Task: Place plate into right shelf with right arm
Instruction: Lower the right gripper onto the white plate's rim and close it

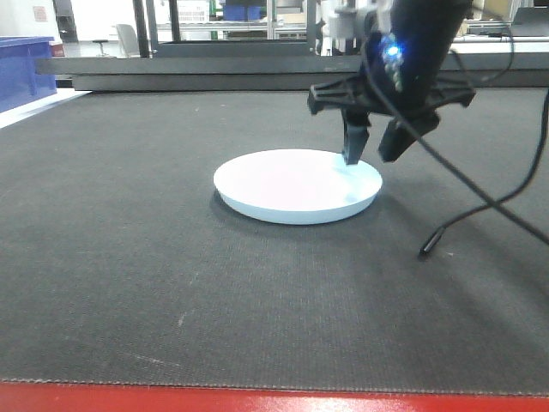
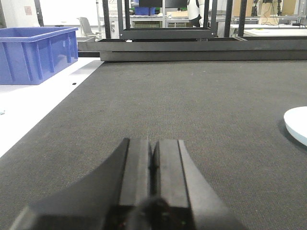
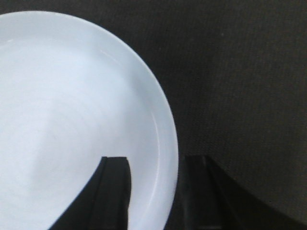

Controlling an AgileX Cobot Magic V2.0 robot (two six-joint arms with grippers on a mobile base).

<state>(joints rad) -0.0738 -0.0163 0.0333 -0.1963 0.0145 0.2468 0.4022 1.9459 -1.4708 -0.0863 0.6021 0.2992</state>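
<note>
A blue bin (image 2: 38, 52) stands far left, just off the dark surface (image 1: 129, 257). I see my left tool (image 2: 152, 163) high over that surface, jaws pressed together, holding nothing. The white plate (image 1: 296, 184) lies flat mid-surface. At its right edge my right tool (image 1: 371, 156) straddles the rim, jaws apart, one finger (image 3: 112, 191) over the dish, the other outside. A black cable (image 1: 429, 247) trails right.
</note>
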